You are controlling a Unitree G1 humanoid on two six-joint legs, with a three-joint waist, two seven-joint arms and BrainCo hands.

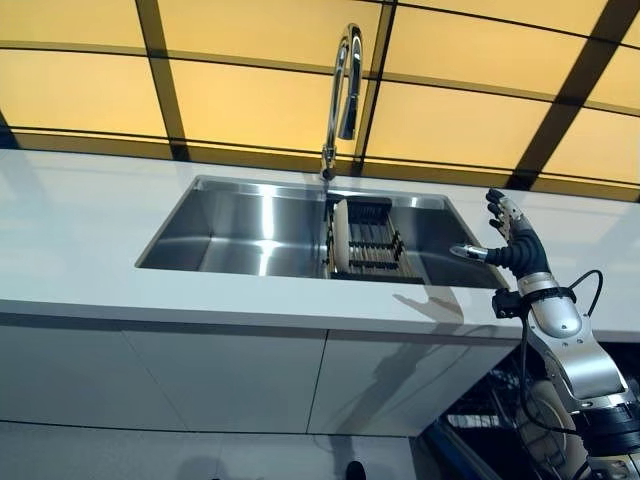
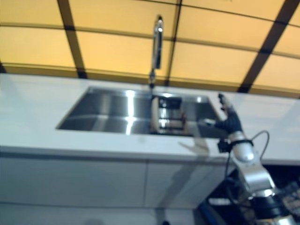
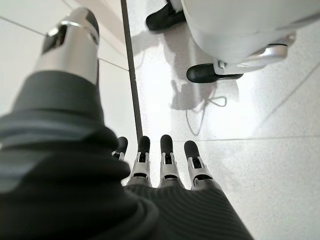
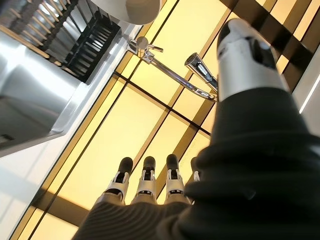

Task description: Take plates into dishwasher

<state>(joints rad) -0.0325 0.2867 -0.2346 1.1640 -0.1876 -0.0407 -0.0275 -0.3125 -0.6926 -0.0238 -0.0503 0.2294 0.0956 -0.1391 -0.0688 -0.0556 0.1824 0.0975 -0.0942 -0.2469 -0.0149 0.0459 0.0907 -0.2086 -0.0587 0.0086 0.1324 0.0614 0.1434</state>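
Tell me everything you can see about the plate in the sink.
The plate looks white and round, standing upright on its edge in a dark slotted dish rack inside the steel sink, below the tall faucet. It sits in the rack's left end, seen nearly edge-on. Nothing else touches it; the right hand hovers open, apart from it, to the right.

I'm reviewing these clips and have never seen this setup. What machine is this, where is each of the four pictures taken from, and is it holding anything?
This is a two-legged humanoid robot. The two wide pictures come from a stereo camera on its head, looking at a white counter with a steel sink and a tall faucet. In the sink a rack holds one plate on edge. The other two pictures come from cameras on the wrists. The right hand is raised, open and empty, beside the sink's right end. The left hand shows only in its own wrist picture, open, empty, pointing at the floor.
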